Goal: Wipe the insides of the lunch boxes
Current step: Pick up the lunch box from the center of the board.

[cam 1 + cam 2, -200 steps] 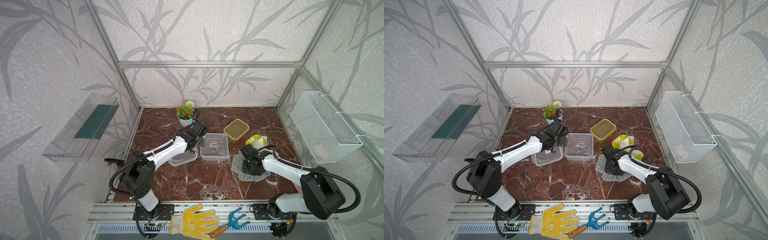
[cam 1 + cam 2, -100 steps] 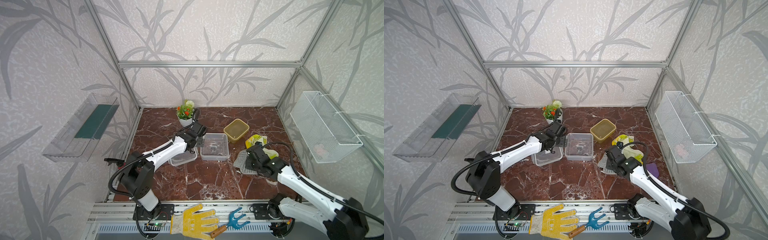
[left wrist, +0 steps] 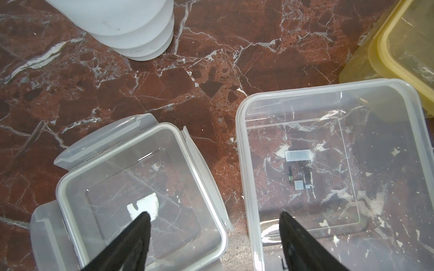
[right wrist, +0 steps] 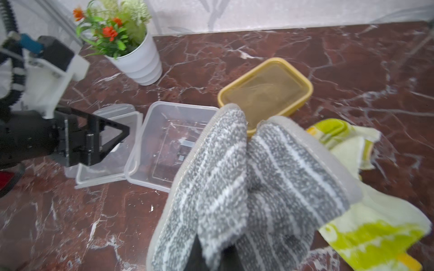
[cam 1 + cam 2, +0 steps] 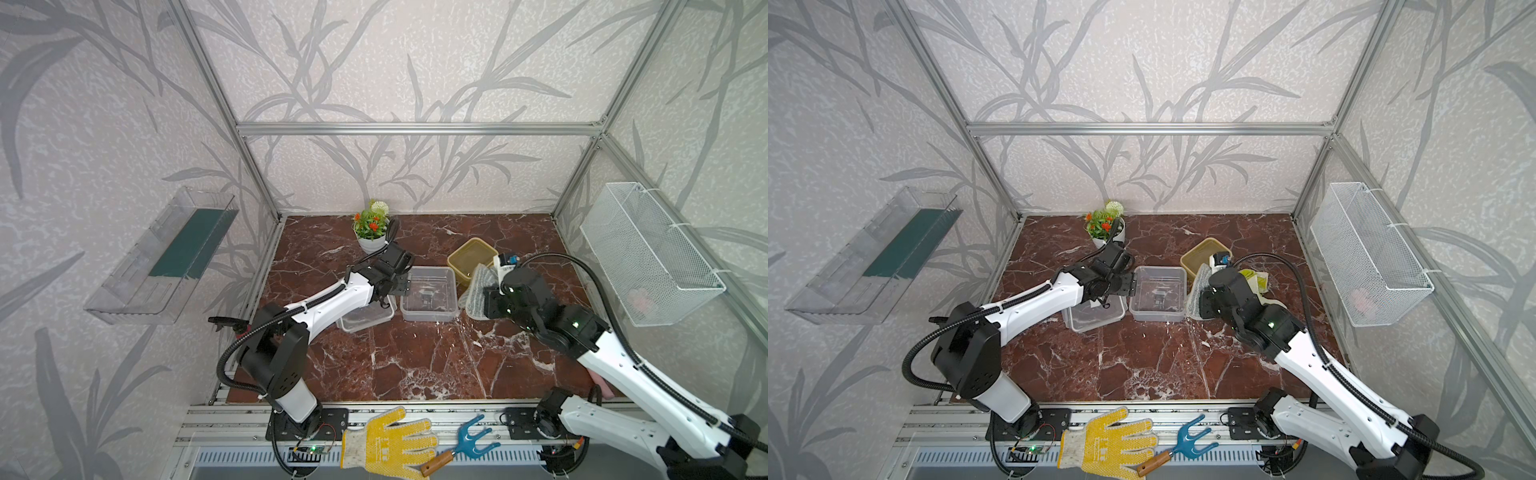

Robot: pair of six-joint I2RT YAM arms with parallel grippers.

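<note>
Two boxes: none judged wiped yet.
Clear lunch box (image 5: 430,293): lid off, beside spread left pincer (image 3: 212,225).
Amber lunch box (image 5: 471,258): lidded, beyond right pincer (image 4: 215,254), pinching grey cloth (image 4: 246,187).
Left: wiping both.

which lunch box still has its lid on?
The amber lunch box, farther back by the striped cloth. The clear lunch box is open, its lid lying beside it.
</note>
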